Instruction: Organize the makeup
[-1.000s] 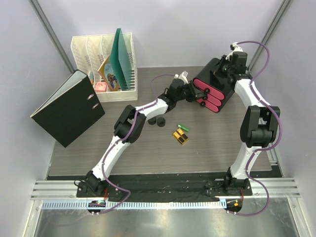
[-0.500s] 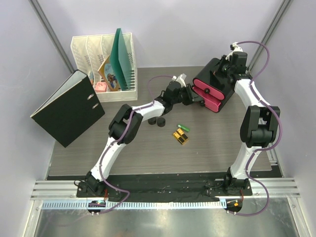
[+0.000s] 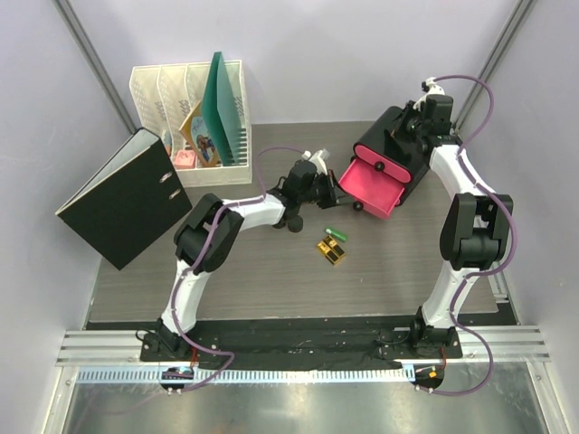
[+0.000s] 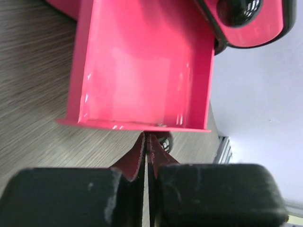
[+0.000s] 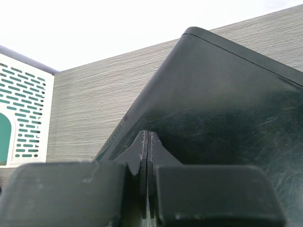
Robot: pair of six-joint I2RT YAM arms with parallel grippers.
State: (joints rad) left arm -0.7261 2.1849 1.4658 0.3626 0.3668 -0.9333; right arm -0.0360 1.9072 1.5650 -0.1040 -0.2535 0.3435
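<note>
The makeup lies on the table in the top view: a black round jar (image 3: 294,224) beside my left arm, a small green tube (image 3: 336,233) and gold-and-black cases (image 3: 332,250). The black box (image 3: 395,136) has its bottom pink drawer (image 3: 371,183) pulled far out. My left gripper (image 3: 335,190) (image 4: 147,142) is shut, with its tips at the drawer's front lip. The black knob (image 4: 164,141) sits just beyond them and is not clamped. My right gripper (image 3: 418,122) (image 5: 147,137) is shut and rests on the box's black top (image 5: 227,104).
A white file rack (image 3: 190,117) with folders stands at the back left. A black binder (image 3: 122,199) leans at the left edge. The open drawer juts over the table towards the green tube. One pink drawer above it stays closed.
The bottom pink drawer slid out of the box as my left gripper drew back to the left. The left jaws then closed together off the knob. The right arm held still.
</note>
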